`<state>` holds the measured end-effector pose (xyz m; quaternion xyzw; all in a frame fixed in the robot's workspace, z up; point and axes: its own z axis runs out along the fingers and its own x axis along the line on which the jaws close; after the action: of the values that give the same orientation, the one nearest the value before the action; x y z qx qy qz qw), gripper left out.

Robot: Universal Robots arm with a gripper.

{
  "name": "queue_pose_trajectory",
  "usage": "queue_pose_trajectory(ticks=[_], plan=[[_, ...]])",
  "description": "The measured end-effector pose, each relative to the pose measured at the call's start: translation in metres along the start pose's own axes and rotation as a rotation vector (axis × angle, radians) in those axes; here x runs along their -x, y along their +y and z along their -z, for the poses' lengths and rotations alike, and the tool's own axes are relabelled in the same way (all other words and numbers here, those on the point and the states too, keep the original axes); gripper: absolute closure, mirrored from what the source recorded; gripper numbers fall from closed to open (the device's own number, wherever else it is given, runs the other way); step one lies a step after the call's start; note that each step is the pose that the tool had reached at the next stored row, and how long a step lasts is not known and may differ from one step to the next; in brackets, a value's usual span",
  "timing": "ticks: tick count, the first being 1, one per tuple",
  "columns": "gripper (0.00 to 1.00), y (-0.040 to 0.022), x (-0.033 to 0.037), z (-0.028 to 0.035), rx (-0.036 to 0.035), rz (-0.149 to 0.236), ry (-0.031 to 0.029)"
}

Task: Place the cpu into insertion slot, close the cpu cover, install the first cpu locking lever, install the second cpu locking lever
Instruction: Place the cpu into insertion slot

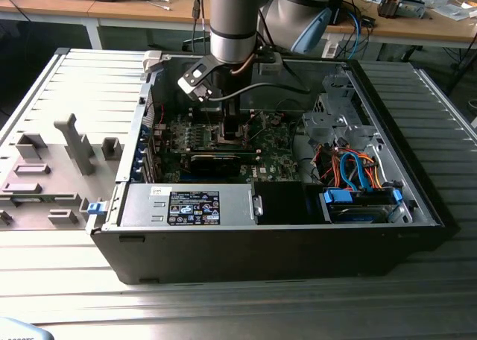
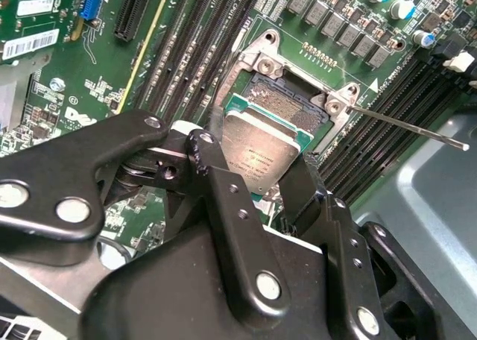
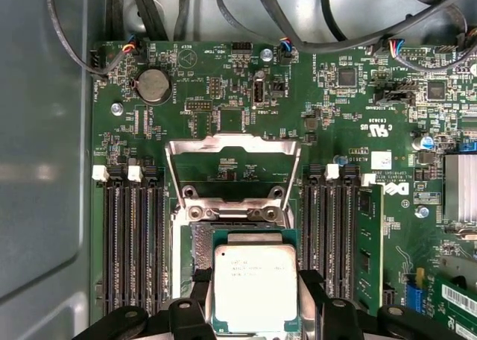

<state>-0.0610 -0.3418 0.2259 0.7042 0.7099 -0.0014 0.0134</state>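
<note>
Grey ribbed metal surface carried the open black computer case, with wooden desks behind. Your black two-fingered tool was closed on the small flat square cpu with the dull silver top, pinching two opposite edges. The chip hung tilted over the square dark insertion slot with its silvery rim; contact could not be told. The thin silvery cpu cover frame lay open, away from the slot, and one thin wire locking lever stood unlatched alongside. Judgement: step one in hand, chip unseated. Seating called for you to level the chip, square its edges to the slot, and lower gently.
</note>
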Motion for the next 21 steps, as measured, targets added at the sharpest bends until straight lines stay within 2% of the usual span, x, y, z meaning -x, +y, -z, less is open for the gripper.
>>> queue_pose_trajectory(ticks=[21], plan=[[0.45, -0.0001, -0.0033, -0.0064, 0.0, 0.0, 0.0]])
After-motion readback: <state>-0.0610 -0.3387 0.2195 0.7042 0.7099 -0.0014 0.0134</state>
